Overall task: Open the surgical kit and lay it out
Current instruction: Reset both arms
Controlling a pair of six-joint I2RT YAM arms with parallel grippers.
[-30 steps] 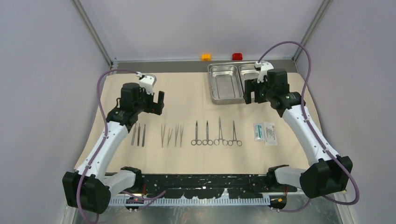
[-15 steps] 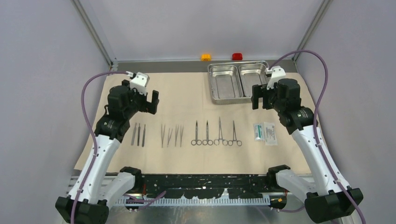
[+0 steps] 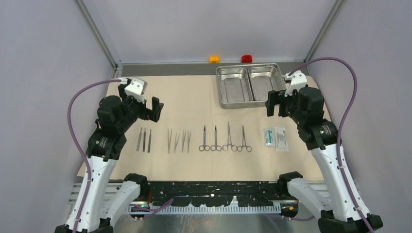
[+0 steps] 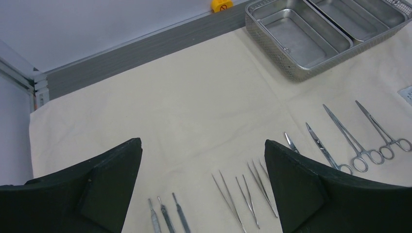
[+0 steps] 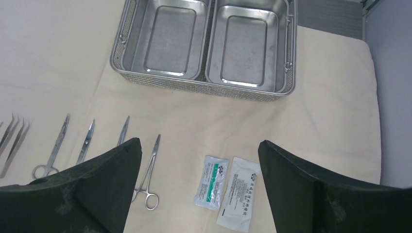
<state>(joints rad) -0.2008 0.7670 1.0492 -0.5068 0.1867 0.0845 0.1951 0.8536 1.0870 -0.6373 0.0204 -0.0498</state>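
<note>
The surgical kit lies spread on the flat beige cloth (image 3: pixel 194 102). The empty two-compartment steel tray (image 3: pixel 233 90) sits at the back right. In a row near the front lie three straight handles (image 3: pixel 144 140), tweezers (image 3: pixel 179 141), several ring-handled clamps (image 3: pixel 225 139) and two packets (image 3: pixel 276 137). My left gripper (image 3: pixel 148 110) hovers open above the cloth behind the handles (image 4: pixel 167 216) and tweezers (image 4: pixel 248 191), holding nothing. My right gripper (image 3: pixel 275 104) hangs open over the packets (image 5: pixel 212 182), in front of the tray (image 5: pixel 170 41), also with nothing in it.
An orange block (image 3: pixel 214 59) and a red block (image 3: pixel 247 58) sit on the grey strip behind the cloth. Pale walls close in the left, right and back. A black rail runs along the near edge between the arm bases.
Both arms have lifted, the left drifting left and the right moving right, off the tray. Both grippers stayed open.
</note>
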